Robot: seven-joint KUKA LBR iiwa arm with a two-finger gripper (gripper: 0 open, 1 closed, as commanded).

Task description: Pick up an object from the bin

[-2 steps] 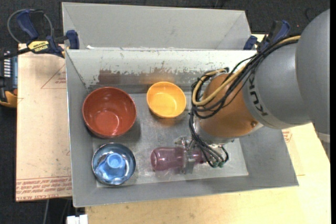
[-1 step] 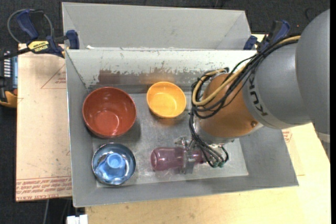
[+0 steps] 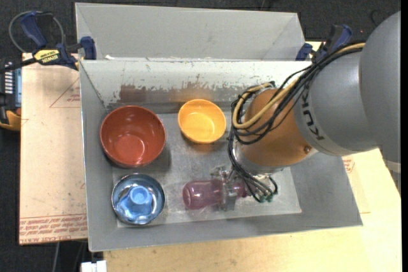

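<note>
Grey metal bin [image 3: 191, 76], front edge: the gripper [image 3: 228, 190] sits at the arm-side end of a purple translucent plastic cup [image 3: 201, 194] lying on its side, claw apart or clamped I cannot tell, so this looks like the grasp step, with a firm closure and straight lift next.

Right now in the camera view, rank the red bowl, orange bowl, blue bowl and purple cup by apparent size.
1. red bowl
2. blue bowl and orange bowl, too alike to rank
3. purple cup

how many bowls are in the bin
3: red bowl at left, orange bowl right of it, blue bowl in front of the red one. The arm may hide others.
</note>
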